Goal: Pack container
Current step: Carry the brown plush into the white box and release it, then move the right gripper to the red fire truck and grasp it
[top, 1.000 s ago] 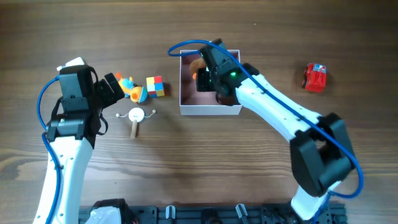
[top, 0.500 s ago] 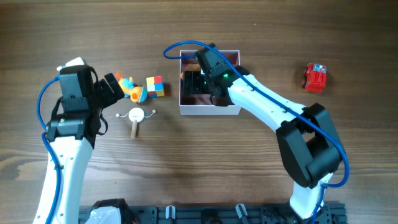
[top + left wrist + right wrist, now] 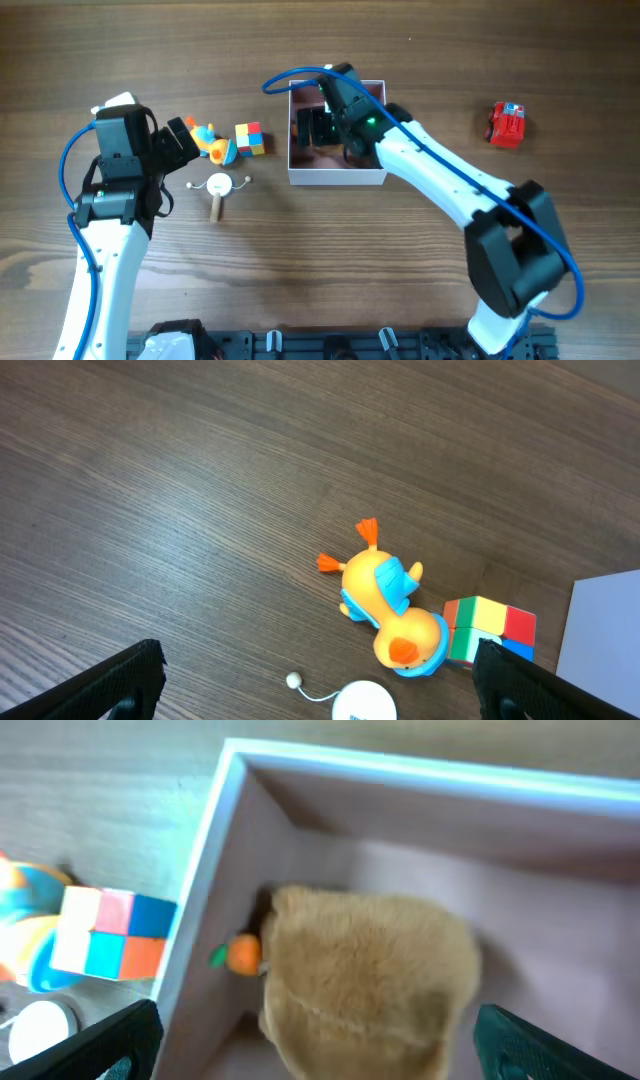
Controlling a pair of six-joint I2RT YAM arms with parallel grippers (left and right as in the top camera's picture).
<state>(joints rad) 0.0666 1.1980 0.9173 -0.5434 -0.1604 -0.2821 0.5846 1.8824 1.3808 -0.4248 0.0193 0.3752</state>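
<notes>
Item one, tan plush toy [image 3: 365, 970]: you have just dropped it inside the container [image 3: 337, 177] at mid-table, right gripper [image 3: 322, 125] now spread above it, left gripper [image 3: 180, 135] spread beside the unpacked duck [image 3: 385, 605].

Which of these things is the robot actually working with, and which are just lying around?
Job: container, brown plush toy inside it.
Lying about, perhaps packed later: toy duck, colour cube, white disc on a stick, red toy car.
</notes>
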